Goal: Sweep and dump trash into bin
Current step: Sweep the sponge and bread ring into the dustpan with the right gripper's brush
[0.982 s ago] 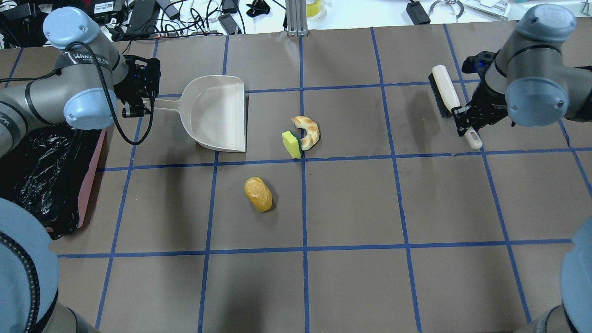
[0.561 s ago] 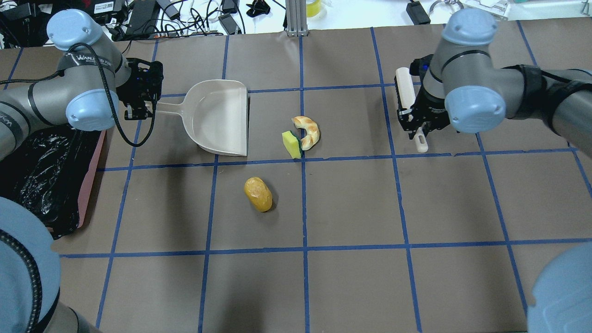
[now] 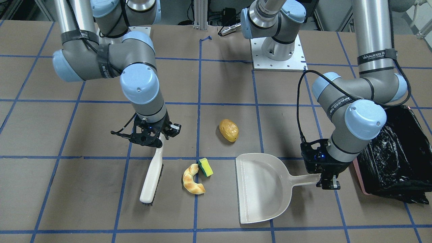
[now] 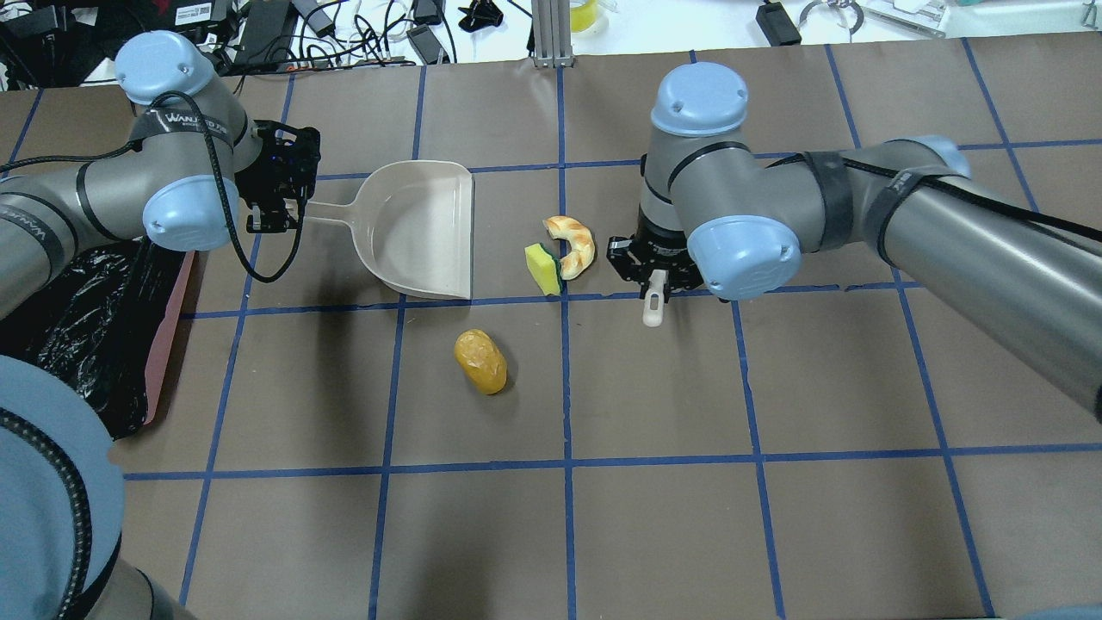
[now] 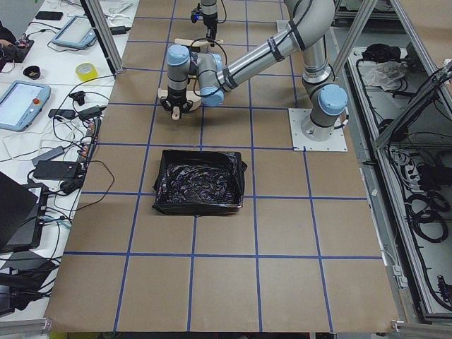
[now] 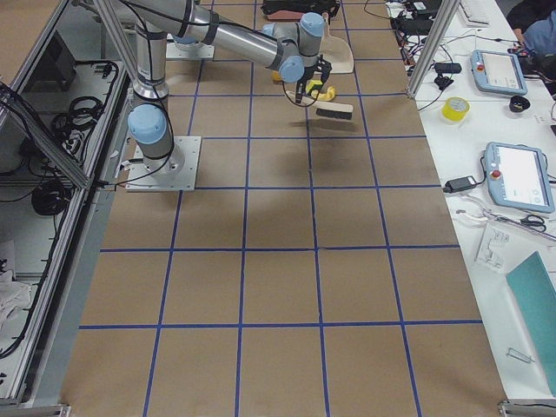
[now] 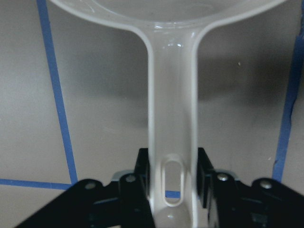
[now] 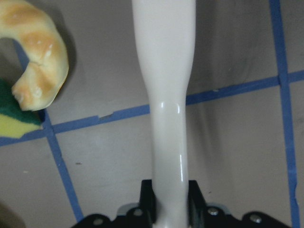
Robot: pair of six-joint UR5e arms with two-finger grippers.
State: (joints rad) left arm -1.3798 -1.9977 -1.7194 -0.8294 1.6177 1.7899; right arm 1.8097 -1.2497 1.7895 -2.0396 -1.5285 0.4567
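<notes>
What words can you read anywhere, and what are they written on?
"WANJEED": black strap on the left arm; the marks after it are blurred.
Print on the right arm's strap: too blurred to read.
White label among the cables: too small to read.

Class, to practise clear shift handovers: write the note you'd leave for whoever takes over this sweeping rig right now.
Left claw: shut on the dustpan handle.
Right claw: shut on the brush, beside the croissant, opposite the dustpan.
Croissant and sponge sit together between brush and dustpan; potato lies apart; bin by the left arm.
Done: both tools gripped.
Left: sweep all three in, dump into bin.
</notes>
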